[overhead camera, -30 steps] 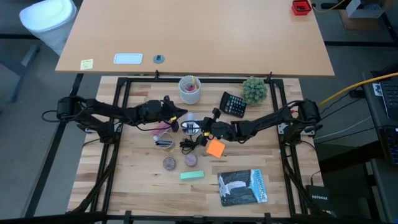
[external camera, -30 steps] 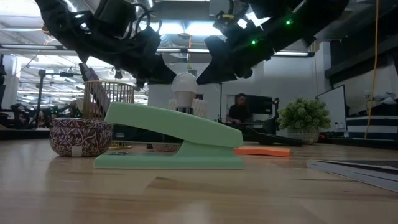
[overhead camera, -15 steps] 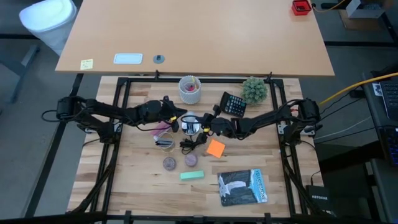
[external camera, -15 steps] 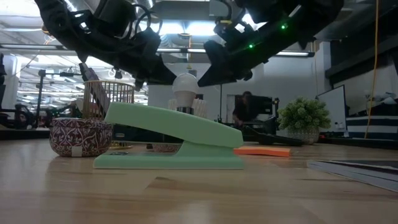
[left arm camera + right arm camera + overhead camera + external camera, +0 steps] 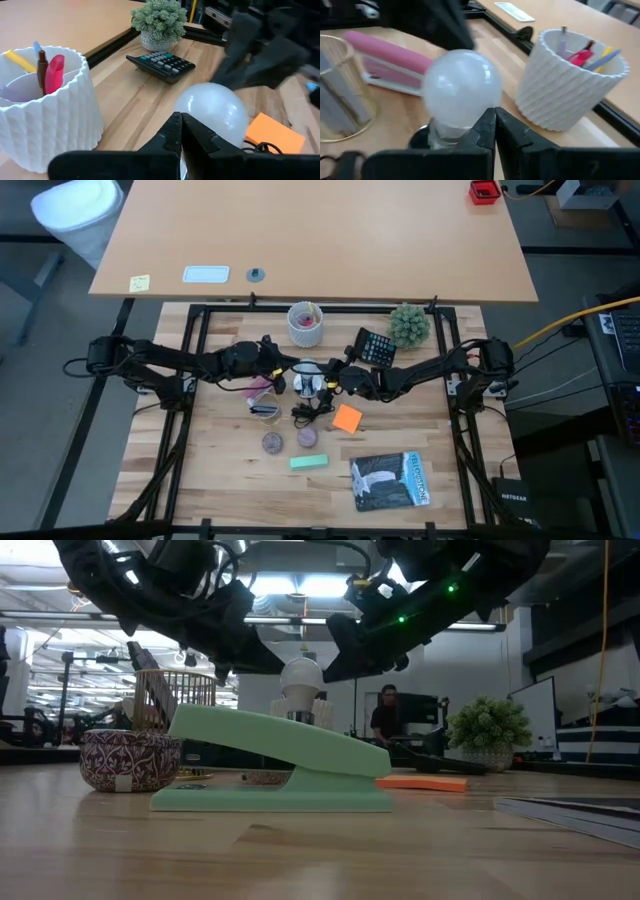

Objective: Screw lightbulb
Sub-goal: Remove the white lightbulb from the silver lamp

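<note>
The lightbulb (image 5: 308, 384), white and round, stands upright at the table's middle. Its silvery base (image 5: 440, 134) is in the round socket disc (image 5: 420, 140), whose black cord (image 5: 305, 413) runs toward the near edge. My left gripper (image 5: 291, 372) is shut at the globe's left side, well above the table. My right gripper (image 5: 331, 379) is shut at the globe's right side. In the low view the globe (image 5: 301, 675) shows between the two dark tips. My left gripper's shut fingertips (image 5: 177, 120) come almost level from the table's left and end at the globe's left side (image 5: 186, 107). Whether they touch the glass I cannot tell. My right gripper's shut fingertips (image 5: 492, 120) lie against the globe's lower right side (image 5: 481, 102), slanting slightly down from the table's right. The bulb stays upright in the socket.
A white ribbed cup of pens (image 5: 305, 324), a calculator (image 5: 375, 347) and a small plant (image 5: 409, 325) stand behind the bulb. A pink stapler (image 5: 258, 388), a gold mesh cup (image 5: 265, 410), an orange note pad (image 5: 346, 418), two tins, a green stapler (image 5: 280, 765) and a book (image 5: 390, 480) lie nearer.
My right gripper has swung a little toward the table's far edge along the bulb's right side, staying shut. The bulb has stayed upright in the socket.
</note>
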You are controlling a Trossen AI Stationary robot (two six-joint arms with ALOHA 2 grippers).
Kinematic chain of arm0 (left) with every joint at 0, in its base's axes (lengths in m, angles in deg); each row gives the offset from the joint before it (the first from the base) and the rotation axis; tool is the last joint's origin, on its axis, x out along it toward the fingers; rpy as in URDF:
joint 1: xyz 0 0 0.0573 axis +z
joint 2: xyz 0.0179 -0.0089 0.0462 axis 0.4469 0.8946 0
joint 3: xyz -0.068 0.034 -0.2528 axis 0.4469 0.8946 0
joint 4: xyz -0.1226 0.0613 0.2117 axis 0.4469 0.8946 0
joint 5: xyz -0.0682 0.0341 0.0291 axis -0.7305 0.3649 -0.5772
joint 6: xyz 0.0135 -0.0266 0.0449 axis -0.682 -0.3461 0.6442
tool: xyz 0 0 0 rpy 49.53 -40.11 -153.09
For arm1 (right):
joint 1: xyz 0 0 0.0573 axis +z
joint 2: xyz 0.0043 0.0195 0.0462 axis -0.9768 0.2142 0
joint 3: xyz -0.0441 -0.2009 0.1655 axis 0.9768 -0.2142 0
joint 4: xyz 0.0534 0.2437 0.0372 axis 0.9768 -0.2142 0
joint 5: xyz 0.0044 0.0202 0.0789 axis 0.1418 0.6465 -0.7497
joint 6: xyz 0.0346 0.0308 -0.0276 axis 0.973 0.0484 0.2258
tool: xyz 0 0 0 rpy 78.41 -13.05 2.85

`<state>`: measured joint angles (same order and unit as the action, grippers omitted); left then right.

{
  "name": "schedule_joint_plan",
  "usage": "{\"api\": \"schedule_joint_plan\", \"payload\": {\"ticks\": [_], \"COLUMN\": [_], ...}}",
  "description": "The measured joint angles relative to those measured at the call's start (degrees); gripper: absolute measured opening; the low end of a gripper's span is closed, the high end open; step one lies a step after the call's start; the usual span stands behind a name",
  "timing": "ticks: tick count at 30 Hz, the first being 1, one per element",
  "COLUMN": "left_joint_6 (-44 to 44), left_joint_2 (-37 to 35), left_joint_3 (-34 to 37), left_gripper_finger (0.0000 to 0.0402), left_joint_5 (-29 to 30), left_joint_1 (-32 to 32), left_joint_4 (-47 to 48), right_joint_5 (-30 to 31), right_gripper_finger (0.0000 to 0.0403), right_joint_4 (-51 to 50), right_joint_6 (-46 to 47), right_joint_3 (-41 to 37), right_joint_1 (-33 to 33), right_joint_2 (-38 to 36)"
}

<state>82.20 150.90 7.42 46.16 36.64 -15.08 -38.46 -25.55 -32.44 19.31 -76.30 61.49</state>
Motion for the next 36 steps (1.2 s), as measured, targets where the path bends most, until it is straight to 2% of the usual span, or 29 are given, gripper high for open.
{"api": "schedule_joint_plan", "payload": {"ticks": [7, 29, 36], "left_joint_6": [0.0, 0.2, 0.8], "left_joint_2": [-1.5, -1.6, -1.6], "left_joint_3": [0.0, 0.0, 0.0], "left_gripper_finger": [0.0001, 0.0001, 0.0001], "left_joint_5": [-1.3, 0.2, 0.3], "left_joint_1": [-0.6, -5.9, -6.0], "left_joint_4": [3.8, 4.0, -1.0], "right_joint_5": [1.1, 1.4, 4.4], "right_gripper_finger": [0.0014, 0.0014, 0.0014], "right_joint_4": [0.0, 0.2, -0.5], "right_joint_6": [0.1, -0.5, -3.0], "right_joint_3": [0.0, 0.0, 0.0], "right_joint_1": [-0.1, -3.0, -3.2], "right_joint_2": [0.2, 0.2, -0.3]}}
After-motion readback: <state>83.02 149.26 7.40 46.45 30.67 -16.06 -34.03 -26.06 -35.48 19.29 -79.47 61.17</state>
